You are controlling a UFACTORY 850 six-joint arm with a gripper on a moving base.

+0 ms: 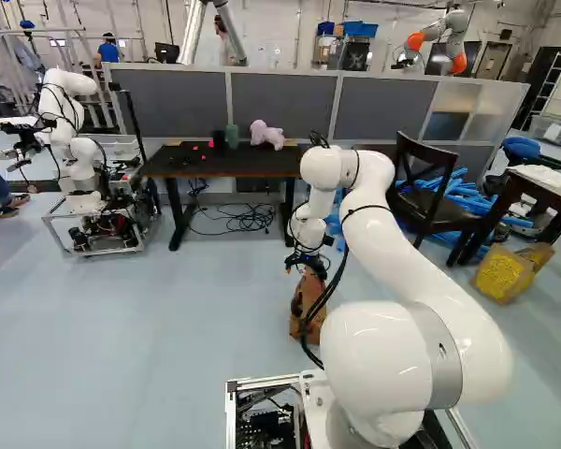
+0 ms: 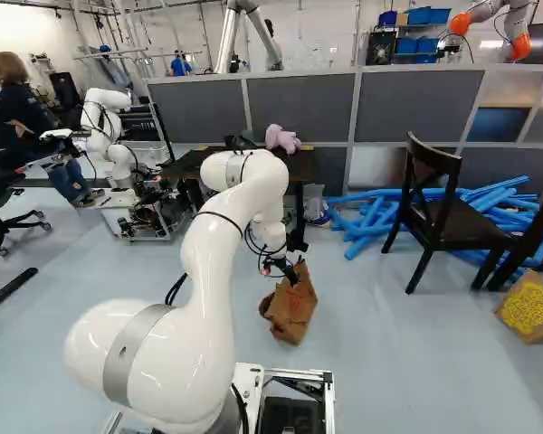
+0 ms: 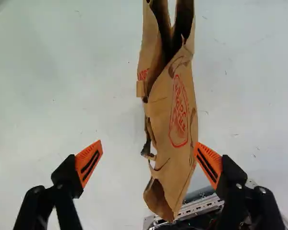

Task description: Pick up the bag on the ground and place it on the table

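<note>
Plainly — pincer (image 2: 291, 274) spread wide at paper bag (image 2: 290, 311) on floor (image 2: 416, 362).

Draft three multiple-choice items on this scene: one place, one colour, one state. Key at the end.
1. Where is the brown paper bag with red print?
A) on the black table
B) on the pale floor
C) on the moving base

2. What colour are the long tubes heaped by the dark wooden chair?
A) blue
B) green
C) red

3. What state is the black two-finger gripper in?
A) shut on the bag
B) shut on nothing
C) open

Key:
1 B: both base views show the bag's lower end on the floor.
2 A: the heap shows blue in both base views.
3 C: in the wrist view its orange pads stand wide apart, one well clear of the bag.
</note>
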